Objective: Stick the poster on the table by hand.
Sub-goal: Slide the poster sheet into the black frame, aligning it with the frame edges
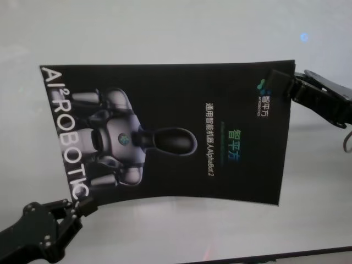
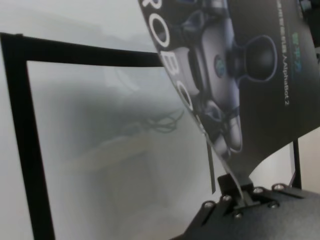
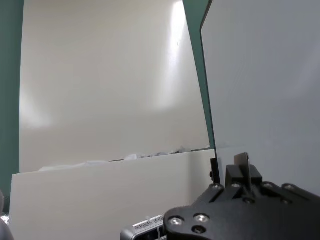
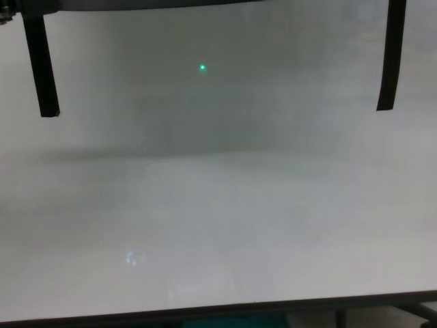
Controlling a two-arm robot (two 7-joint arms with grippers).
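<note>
Background wall [image 3: 100,75]: plain off-white, with one bright vertical light patch near its upper part and a softer patch at mid height. A teal strip [image 3: 9,90] borders the wall on one side. A white panel [image 3: 100,195] stands in front of the wall's lower part. A small green light spot [image 4: 202,67] shows in the chest view.

Lab: bare white table [image 4: 218,225]

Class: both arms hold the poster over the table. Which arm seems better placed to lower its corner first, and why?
Probably left. The left gripper pinches the poster at its near corner, low beside the table. The right gripper holds the far corner; its arm reaches farther.
</note>
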